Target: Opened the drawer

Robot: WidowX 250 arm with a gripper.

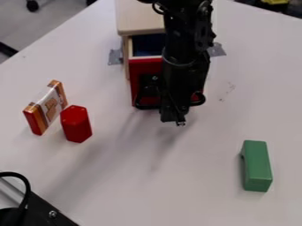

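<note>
the black arm (pixel 189 26) runs off the edge at 12 o'clock, as does the wooden cabinet (pixel 138 15). arm and gripper (pixel 173 99) hide the middle of the drawer (pixel 141 73). a yellow thing (pixel 275 1) toward 1 o'clock and a black device (pixel 44 212) toward 7 are cut off.

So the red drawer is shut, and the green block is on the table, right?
Not quite: the red drawer is open. The camera view shows it sticking out of the wooden box. The green block is on the table, yes.
</note>
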